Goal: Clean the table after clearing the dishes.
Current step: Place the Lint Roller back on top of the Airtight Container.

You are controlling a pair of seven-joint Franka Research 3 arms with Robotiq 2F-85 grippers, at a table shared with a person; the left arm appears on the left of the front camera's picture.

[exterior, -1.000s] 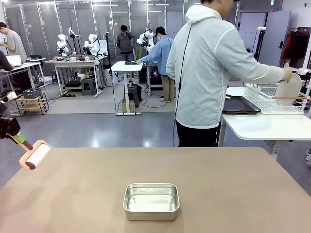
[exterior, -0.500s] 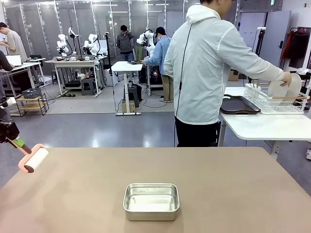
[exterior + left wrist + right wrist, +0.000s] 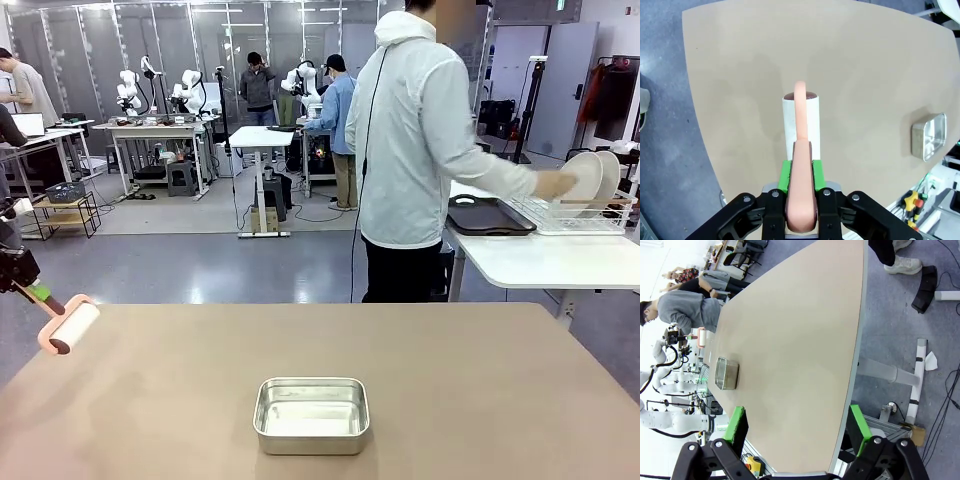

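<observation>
Fingers of the left gripper [image 3: 801, 197] are clamped tight on the pink handle of a lint roller [image 3: 801, 131], with the green pads pressed against the handle on both sides; in the front view that roller [image 3: 70, 325] hangs tilted above the left far corner of the bench [image 3: 480, 380], its white roll end pointing down toward the taupe top, and whether it touches the surface cannot be told. From the left wrist camera the roll lies over the bare brown top, with the small steel pan [image 3: 930, 136] well apart toward the right edge of that picture. Fingers of the right gripper [image 3: 797, 432] stand spread wide with nothing between them, looking along the length of the bench [image 3: 805, 340], where the pan [image 3: 726, 373] sits far off. In the front view the pan [image 3: 311, 415] rests near the middle of the bench, close to the near edge. At the far side a person in a pale jacket [image 3: 420, 150] stands turned toward a smaller white table [image 3: 550, 260], a hand [image 3: 553, 184] on one of two white plates [image 3: 590, 176] standing upright in a wire rack [image 3: 570, 213], with a dark tray [image 3: 488, 216] lying just beside the rack.
</observation>
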